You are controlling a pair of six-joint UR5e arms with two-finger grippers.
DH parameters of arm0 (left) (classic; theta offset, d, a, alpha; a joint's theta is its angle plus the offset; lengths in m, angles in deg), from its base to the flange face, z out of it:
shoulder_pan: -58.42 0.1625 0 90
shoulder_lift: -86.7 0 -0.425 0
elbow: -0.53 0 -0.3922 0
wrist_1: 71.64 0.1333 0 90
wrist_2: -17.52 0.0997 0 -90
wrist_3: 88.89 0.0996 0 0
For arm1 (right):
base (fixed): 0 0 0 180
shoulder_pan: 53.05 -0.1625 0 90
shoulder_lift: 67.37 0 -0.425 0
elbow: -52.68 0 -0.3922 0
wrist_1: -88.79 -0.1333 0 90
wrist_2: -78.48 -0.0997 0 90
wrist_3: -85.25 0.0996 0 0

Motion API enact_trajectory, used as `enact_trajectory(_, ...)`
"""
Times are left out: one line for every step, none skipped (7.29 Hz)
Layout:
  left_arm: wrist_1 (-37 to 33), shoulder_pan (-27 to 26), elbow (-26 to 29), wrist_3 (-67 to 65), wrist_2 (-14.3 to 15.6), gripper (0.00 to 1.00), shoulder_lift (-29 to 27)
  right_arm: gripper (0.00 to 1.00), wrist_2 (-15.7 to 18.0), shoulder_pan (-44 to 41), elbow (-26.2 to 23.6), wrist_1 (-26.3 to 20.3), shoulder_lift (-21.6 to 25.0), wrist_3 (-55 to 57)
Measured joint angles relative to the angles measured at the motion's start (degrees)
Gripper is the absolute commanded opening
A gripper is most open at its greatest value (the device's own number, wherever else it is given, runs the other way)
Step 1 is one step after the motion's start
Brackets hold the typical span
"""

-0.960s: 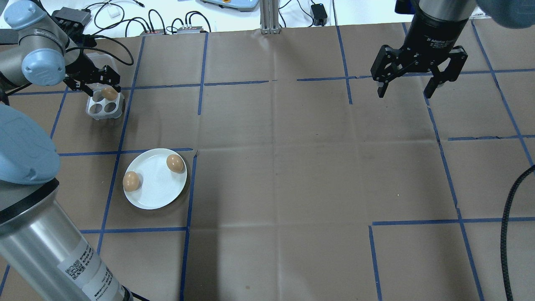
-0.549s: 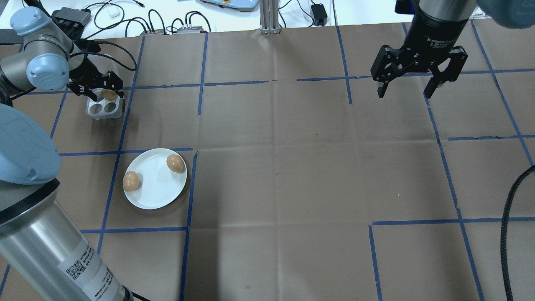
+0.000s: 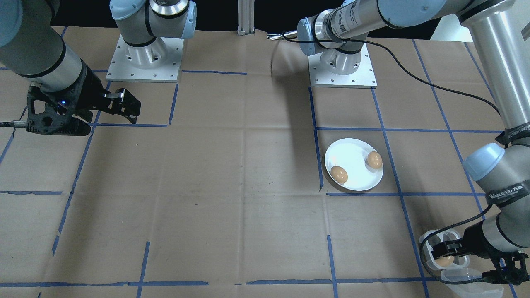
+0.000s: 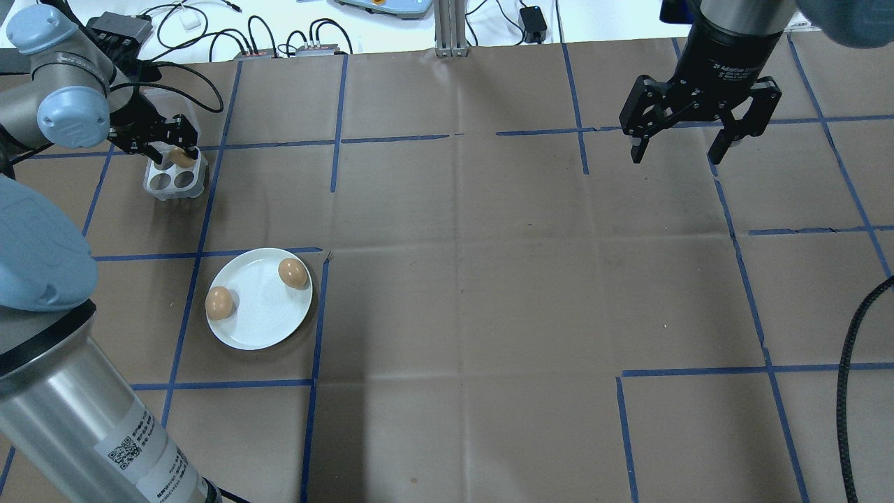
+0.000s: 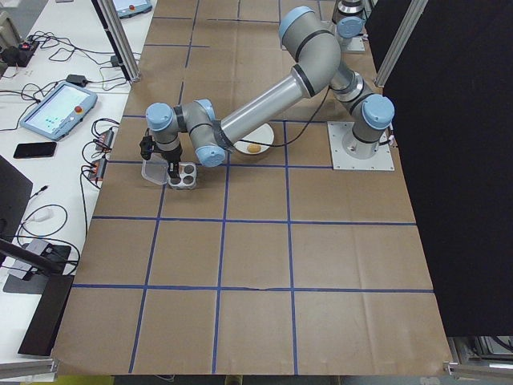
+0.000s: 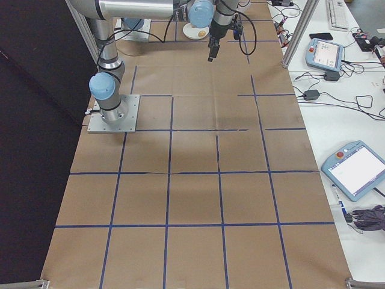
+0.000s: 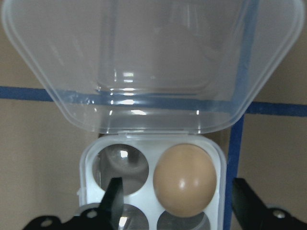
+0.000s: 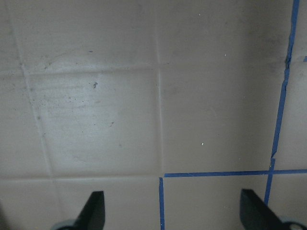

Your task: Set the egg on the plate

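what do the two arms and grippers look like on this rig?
Both arms are silver tubes with pale blue joint caps. The left arm carries a QR-code sticker and a black cable. The left gripper and right gripper are black, two-fingered; the right one has white lettering on its black wrist body.

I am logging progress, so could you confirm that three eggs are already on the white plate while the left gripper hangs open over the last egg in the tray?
Not quite: the plate holds two eggs, as the overhead view shows. The rest stands: the left gripper is open around the one egg left in the tray.
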Motion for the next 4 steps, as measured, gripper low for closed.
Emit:
enact_trajectory(0.0, 0.0, 0.0, 0.0, 0.0, 0.4, 0.0, 1.0, 0.0, 0.0, 0.0, 0.0, 0.0, 0.0)
enact_trajectory(0.0, 0.0, 0.0, -0.1, -0.1, 0.23, 0.0, 1.0, 0.0, 0.0, 0.0, 0.0, 0.0, 0.0)
enact_trajectory(-0.1, 0.0, 0.0, -0.1, -0.1, 0.18, 0.0, 1.0, 0.0, 0.0, 0.0, 0.0, 0.0, 0.0)
enact_trajectory(-0.1, 0.0, 0.0, -0.1, 0.0, 0.17, 0.3, 1.0, 0.0, 0.0, 0.0, 0.0, 0.0, 0.0)
